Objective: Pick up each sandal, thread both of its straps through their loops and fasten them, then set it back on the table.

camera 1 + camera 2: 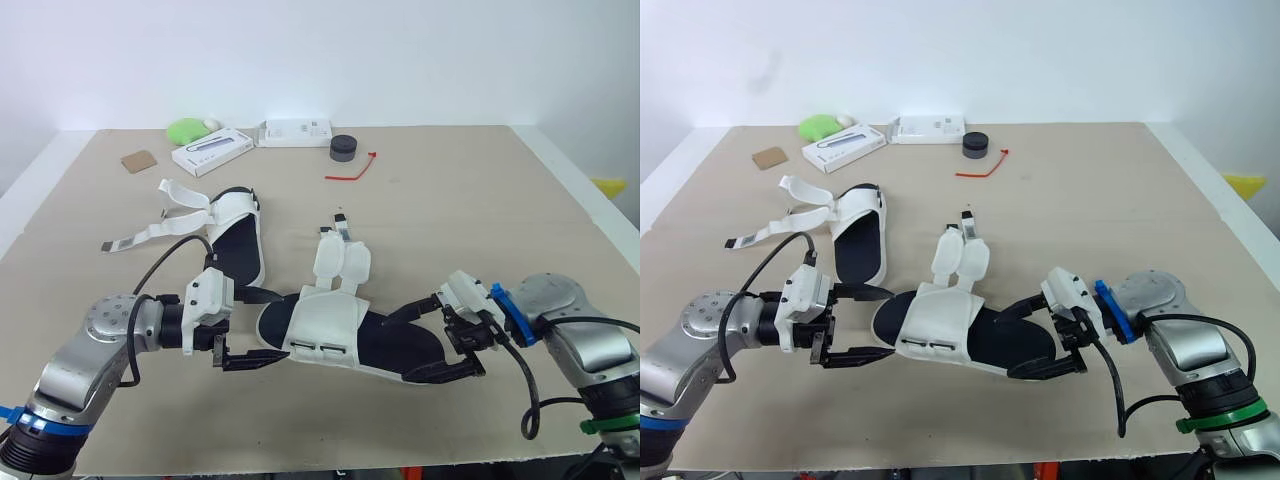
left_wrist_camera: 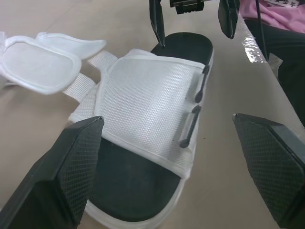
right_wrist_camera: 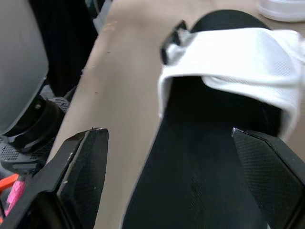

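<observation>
You had the left gripper (image 1: 252,328) and right gripper (image 1: 428,342) spread wide around opposite ends of the sandal (image 1: 325,322) near the table's (image 1: 450,200) front edge, seemingly not touching it; the second sandal (image 1: 236,236) lay behind.

Near sandal (image 1: 345,335) flat, straps open; far sandal (image 1: 235,240) unfastened.

**Near sandal** (image 1: 330,335), lower centre: upper of white woven mesh cloth, matt; footbed matt black and smooth; strap loops (image 2: 193,119) of black hard plastic with a slight sheen.
**Straps** (image 1: 342,262), centre: white padded fabric on woven webbing, matt.
**Far sandal** (image 1: 235,235), left of centre: same white cloth, same matt black footbed.
**Left gripper** (image 1: 280,327) and **right gripper** (image 1: 400,348): black fingers, matt; pads (image 2: 71,167) with a fine diamond-grid texture.
**Table** (image 1: 450,200): beige board, matt, smooth.
**Box** (image 1: 210,150), upper left: white card, lightly glossy.
</observation>
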